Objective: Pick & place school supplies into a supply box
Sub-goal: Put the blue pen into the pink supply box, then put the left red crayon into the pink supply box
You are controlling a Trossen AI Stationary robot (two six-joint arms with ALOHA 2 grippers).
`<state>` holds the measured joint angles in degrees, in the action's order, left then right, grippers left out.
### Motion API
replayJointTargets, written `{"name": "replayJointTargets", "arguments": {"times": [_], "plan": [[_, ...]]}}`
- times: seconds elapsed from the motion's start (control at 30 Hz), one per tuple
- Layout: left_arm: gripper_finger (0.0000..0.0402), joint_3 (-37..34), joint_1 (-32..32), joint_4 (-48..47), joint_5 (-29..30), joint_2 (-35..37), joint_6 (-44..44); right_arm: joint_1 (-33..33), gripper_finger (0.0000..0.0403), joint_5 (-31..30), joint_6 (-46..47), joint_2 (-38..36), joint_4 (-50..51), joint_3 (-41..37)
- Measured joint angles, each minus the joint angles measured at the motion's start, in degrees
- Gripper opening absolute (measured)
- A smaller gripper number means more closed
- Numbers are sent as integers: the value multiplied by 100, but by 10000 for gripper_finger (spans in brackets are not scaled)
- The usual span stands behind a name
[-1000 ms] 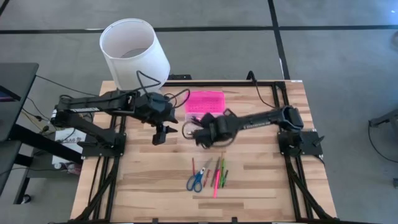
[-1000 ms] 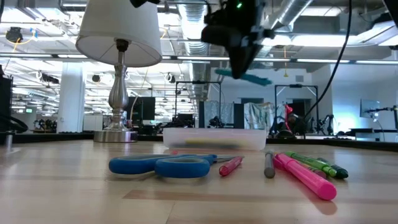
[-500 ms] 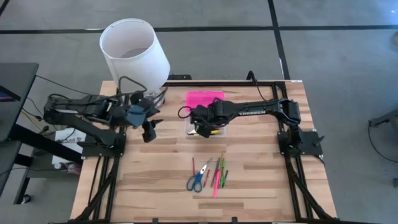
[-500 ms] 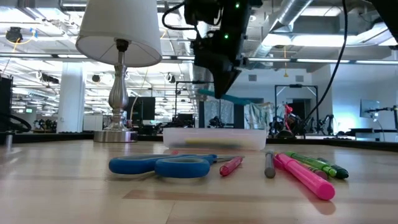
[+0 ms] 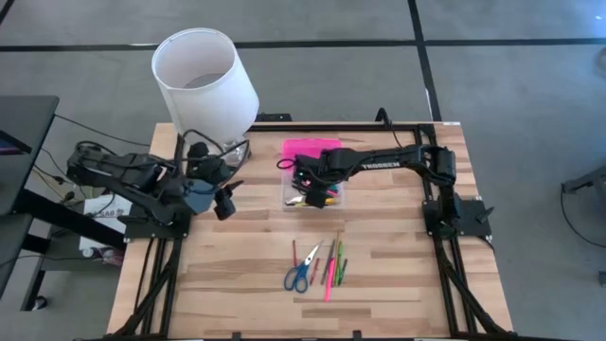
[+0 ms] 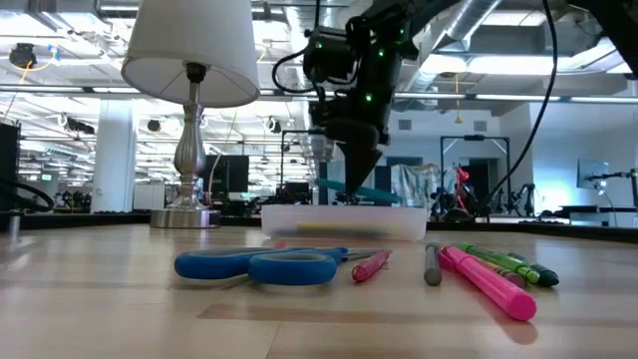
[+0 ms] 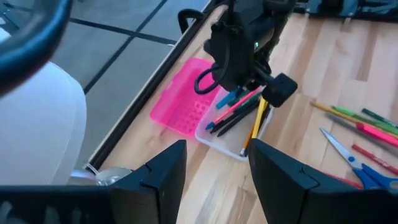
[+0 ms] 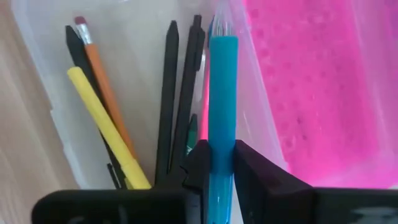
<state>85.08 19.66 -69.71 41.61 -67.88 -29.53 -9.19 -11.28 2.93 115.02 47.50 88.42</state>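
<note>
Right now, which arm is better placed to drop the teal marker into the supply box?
Right. Its claw holds the teal marker directly above the clear supply box. The left claw hangs empty beside the lamp base, well off from the box.

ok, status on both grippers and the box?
Right gripper over the supply box, teal pen between its fingers. Left gripper open, parked near the lamp. Nothing blocking.

Wood table (image 5: 237, 275): box (image 5: 327, 198), lamp (image 6: 189, 120), scissors (image 5: 299, 275), pens (image 5: 333, 265).
</note>
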Motion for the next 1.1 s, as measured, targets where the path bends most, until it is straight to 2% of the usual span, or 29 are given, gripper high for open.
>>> {"name": "replayJointTargets", "arguments": {"times": [0.23,0.5,0.93,1.1], "plan": [[169,2,28,-53,137,-82,-111,-81,45,425,-142,0,-81,-79],[169,2,27,-170,286,-236,-111,-185,61,645,-74,0,28,-79],[169,2,26,-321,306,-532,51,-182,119,817,74,2,102,-79],[169,1,54,-389,160,-733,578,-6,134,836,117,-249,226,-81]]}}
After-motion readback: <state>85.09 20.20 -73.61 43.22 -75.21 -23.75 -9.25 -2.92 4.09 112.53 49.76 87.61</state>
